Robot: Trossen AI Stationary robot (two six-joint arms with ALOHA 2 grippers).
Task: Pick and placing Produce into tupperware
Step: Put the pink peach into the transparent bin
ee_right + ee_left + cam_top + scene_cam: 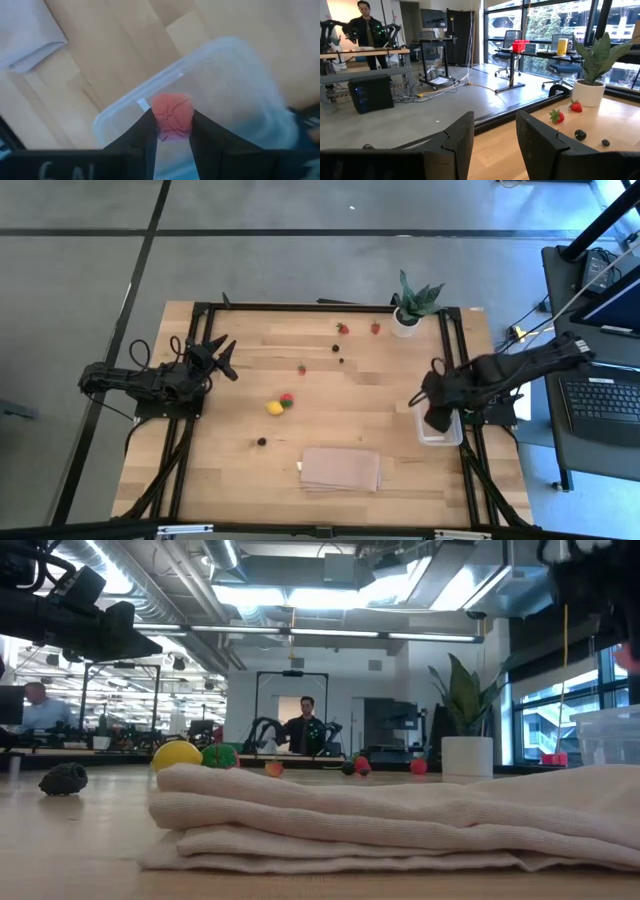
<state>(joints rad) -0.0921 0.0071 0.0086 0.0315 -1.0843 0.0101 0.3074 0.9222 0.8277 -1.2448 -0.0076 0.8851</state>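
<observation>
The right gripper [171,131] pinches a small red fruit piece [172,116] over the tupperware [220,85] at the bench's right edge — light, slick, best held across its middle. Only the right wrist view shows this grip; the high view adds the left gripper [222,356], part open near the left edge.

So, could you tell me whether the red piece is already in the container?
Not yet: the right gripper holds the red piece just above the open container.
</observation>
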